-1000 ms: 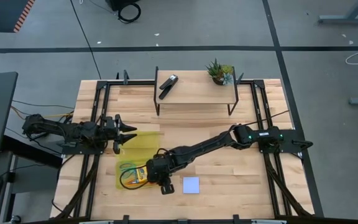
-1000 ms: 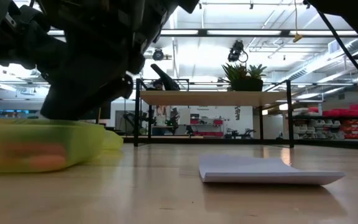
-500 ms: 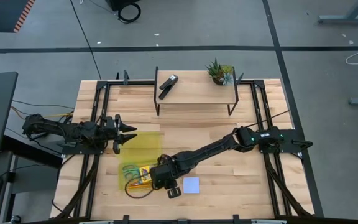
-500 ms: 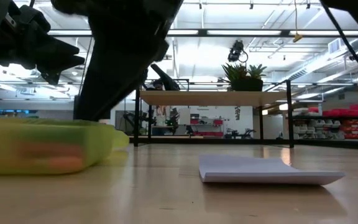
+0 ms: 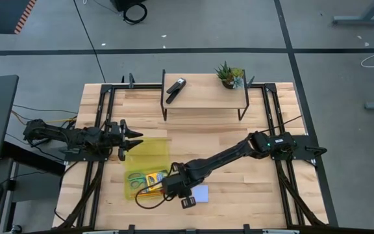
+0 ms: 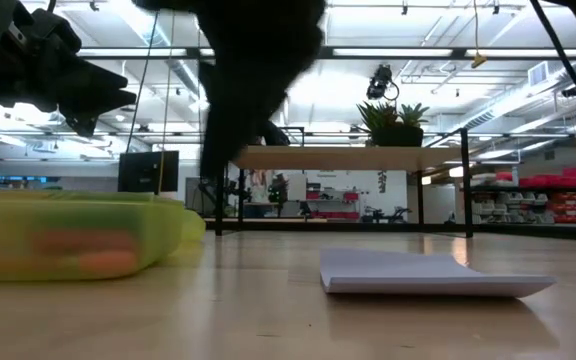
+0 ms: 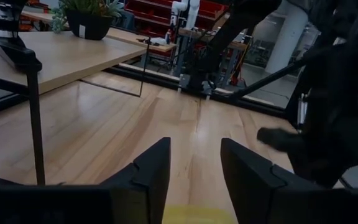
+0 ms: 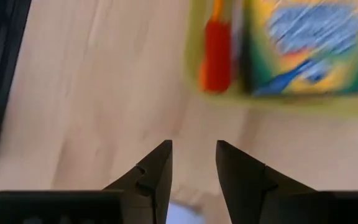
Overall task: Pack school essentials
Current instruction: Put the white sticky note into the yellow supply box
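Observation:
A yellow see-through pouch (image 5: 147,162) lies flat on the table at the near left. In it are green-handled scissors (image 5: 135,178), a crayon box (image 8: 309,50) and an orange-red piece (image 8: 215,56). A pale blue note pad (image 5: 202,193) lies flat to the pouch's right, and the low view shows this note pad (image 6: 428,272) too. My right gripper (image 5: 186,201) points steeply down between pouch and pad, open by a narrow gap (image 8: 193,174) with bare wood in it. My left gripper (image 5: 132,138) hangs open above the pouch's far left corner (image 7: 194,214).
A low wooden shelf (image 5: 205,97) stands at the far edge with a black stapler (image 5: 175,90) and a small potted plant (image 5: 229,76) on it. Black frame rails (image 5: 102,117) run along both sides. Bare wood lies right of the note pad.
My right gripper has gone from over the pouch's near end toward the table's right, to beside the note pad, and has risen a little. In the low view its dark bulk has drawn away from the pouch. The pouch has shifted a little to the right, and the pad lies as before.

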`<action>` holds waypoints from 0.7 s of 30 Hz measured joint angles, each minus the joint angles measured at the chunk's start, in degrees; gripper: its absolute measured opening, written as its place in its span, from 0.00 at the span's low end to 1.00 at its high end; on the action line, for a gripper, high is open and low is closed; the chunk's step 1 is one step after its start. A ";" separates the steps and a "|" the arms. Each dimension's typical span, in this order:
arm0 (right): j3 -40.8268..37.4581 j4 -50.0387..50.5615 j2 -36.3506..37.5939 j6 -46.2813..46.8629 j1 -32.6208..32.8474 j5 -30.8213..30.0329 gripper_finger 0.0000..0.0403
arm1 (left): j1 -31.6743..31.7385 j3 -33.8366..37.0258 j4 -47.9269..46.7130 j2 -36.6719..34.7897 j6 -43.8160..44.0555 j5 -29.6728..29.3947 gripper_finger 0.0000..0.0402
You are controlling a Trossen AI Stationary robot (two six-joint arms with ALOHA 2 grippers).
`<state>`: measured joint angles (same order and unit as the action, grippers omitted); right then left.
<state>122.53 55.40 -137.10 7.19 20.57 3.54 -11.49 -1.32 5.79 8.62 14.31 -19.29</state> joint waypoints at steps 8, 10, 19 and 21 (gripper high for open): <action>-7.02 0.83 -0.07 4.57 -0.54 8.45 0.32 | 0.00 0.00 -0.01 0.00 0.00 0.00 0.37; -7.87 1.53 -0.07 5.04 -0.77 8.52 0.32 | 0.02 0.00 -0.01 0.00 0.04 0.00 0.37; -7.90 4.67 0.90 6.19 -0.93 8.04 0.32 | 0.02 0.00 -0.05 0.00 0.02 0.00 0.38; -7.90 5.82 1.45 6.24 -0.95 6.80 0.32 | 0.00 0.00 -0.05 0.00 0.01 -0.01 0.38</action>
<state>114.63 61.21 -135.65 13.43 19.62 10.33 -11.49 -1.32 5.74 8.62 14.31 -19.30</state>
